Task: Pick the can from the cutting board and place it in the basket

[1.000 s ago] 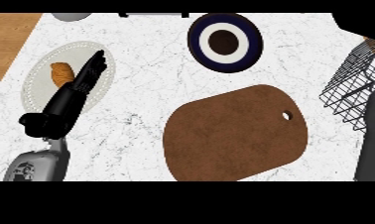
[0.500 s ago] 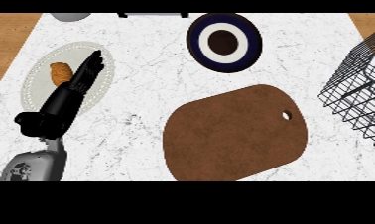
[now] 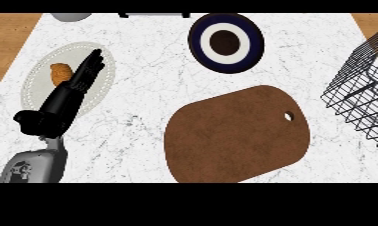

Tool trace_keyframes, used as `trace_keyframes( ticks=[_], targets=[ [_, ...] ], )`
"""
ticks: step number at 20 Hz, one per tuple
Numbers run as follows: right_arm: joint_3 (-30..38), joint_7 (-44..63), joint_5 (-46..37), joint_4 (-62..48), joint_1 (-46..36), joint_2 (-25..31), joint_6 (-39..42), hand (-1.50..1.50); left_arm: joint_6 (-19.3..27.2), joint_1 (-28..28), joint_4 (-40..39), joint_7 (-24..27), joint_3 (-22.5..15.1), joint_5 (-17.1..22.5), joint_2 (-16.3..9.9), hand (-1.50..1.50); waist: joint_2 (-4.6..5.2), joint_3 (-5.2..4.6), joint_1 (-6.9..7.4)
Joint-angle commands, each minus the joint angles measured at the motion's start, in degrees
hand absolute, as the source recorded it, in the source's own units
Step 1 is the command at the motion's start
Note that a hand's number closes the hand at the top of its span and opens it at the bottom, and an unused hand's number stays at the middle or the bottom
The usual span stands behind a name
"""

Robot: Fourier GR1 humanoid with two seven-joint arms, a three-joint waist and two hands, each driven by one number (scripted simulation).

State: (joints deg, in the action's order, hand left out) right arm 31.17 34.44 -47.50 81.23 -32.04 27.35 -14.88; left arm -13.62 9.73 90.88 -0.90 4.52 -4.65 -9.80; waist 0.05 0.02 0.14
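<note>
Broadly, the white marbled counter (image 3: pixel 148 60) fills the head view, with wood showing at its upper corners. Largest on it is the brown cutting board (image 3: pixel 236 135), lying at centre right with a small hole near its right edge; its top is bare, and the can shows nowhere in the view. At the right edge stands the black wire basket (image 3: pixel 358 90), only partly in view and apart from the board. Above the board sits a dark blue plate (image 3: pixel 226 43) with a white ring and a dark middle. At the left lies a pale plate (image 3: pixel 37 82) bearing a small orange-brown piece of food (image 3: pixel 60 72). The left hand (image 3: pixel 70 92) rests over this plate, fingers straight and together, just beside the food. The right hand is out of view.
</note>
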Motion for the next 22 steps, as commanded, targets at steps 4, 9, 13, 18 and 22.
trace_keyframes(
  ticks=[4,9,13,18,22],
  targets=[
    [1.91,-12.47,1.67,-10.93,2.95,2.15,-10.91,1.50,-0.04,1.27,-2.30,1.60,-0.35,-1.11,0.23,0.00,0.10,0.00,0.04],
    [4.78,-13.29,3.18,-12.66,2.28,2.81,-17.34,1.50,0.01,0.15,-0.10,0.61,-0.43,-0.90,0.54,0.00,0.07,0.00,0.08],
    [6.21,-22.04,10.91,-22.02,-0.10,4.81,-19.97,-1.50,0.48,1.03,-1.12,0.01,-0.65,-1.28,1.18,0.00,0.09,0.01,0.19],
    [6.59,-28.98,15.15,-27.49,-0.15,9.79,-17.89,-1.50,0.08,1.05,-2.70,2.00,0.12,-1.21,0.74,0.00,0.11,0.02,0.21],
    [3.45,-26.68,15.73,-21.11,-0.19,8.07,-17.76,-1.50,0.15,-0.27,4.20,-3.03,-0.95,-0.69,1.33,0.00,-0.05,0.00,0.27]
  ],
)
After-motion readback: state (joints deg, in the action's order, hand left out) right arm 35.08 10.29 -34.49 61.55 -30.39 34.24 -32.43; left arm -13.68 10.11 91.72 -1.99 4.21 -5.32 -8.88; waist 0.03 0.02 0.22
